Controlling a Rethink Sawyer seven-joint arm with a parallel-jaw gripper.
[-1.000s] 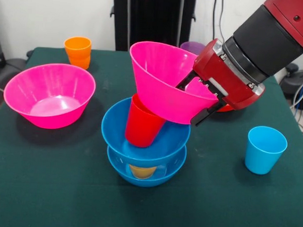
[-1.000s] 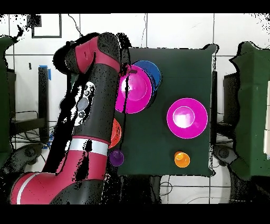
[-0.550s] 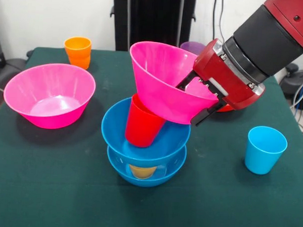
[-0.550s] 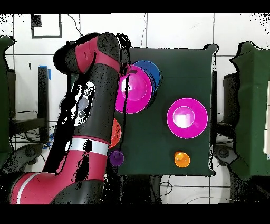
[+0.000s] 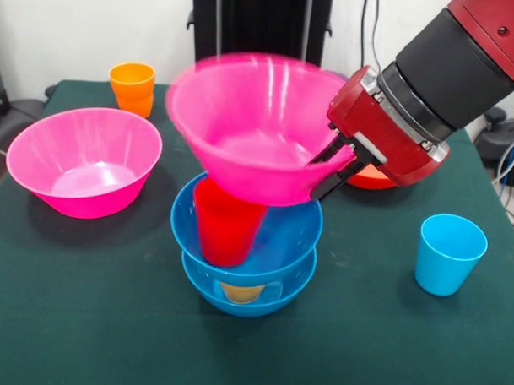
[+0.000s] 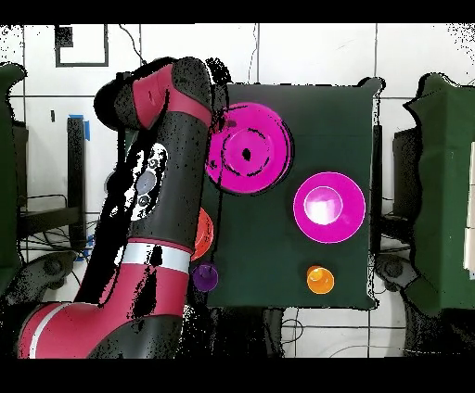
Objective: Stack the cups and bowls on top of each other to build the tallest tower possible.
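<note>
Over the middle of the tabletop (image 5: 67, 321) the tower (image 5: 245, 251) is partway up: two blue bowls (image 5: 280, 244), the upper one held up on a yellowish cup (image 5: 241, 291) in the lower one, and a red cup (image 5: 228, 229) standing mouth-up in the upper one. Right above it the pincer (image 5: 332, 168) is pinching the rim of a pink bowl (image 5: 251, 125), which sits blurred and roughly level over the red cup; whether it touches the cup I can't tell. From above, that pink bowl hides the stack entirely. So that's four pieces placed, a fifth going on, by my reckoning. Waiting loose: the second pink bowl (image 5: 82, 159) off to one side, the orange cup (image 5: 131, 87) at the back, the light blue cup (image 5: 450, 253) alone on the other side, an orange-red bowl (image 5: 371, 177) behind the arm, and the purple cup (image 6: 205, 276), seen best from overhead. Plenty left to stack.
</note>
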